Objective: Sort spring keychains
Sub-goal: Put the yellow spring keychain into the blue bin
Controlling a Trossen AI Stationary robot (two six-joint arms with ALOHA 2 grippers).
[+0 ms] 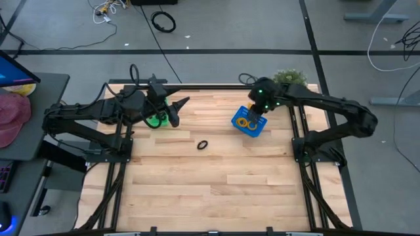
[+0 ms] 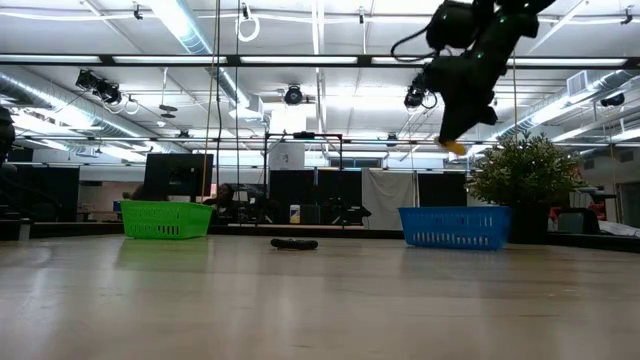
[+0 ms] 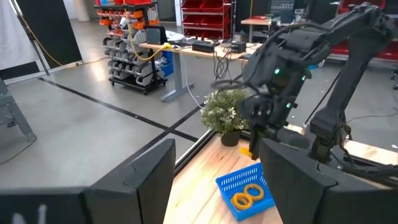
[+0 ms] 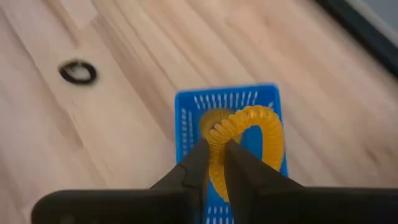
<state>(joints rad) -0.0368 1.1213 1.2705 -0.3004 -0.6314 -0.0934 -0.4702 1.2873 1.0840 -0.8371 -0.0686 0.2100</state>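
While no writing's legible, R tool (image 4: 213, 163) grips orange keychain (image 4: 245, 140) over blue basket (image 4: 186, 106); L tool (image 1: 176, 110) open.

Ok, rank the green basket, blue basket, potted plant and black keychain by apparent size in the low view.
1. Potted plant, tallest.
2. Blue basket.
3. Green basket.
4. Black keychain, smallest.

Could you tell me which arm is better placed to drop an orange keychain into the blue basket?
Right: the right claw already pinches an orange coiled spring keychain directly above the blue plastic basket. The left claw hovers open near the green basket.
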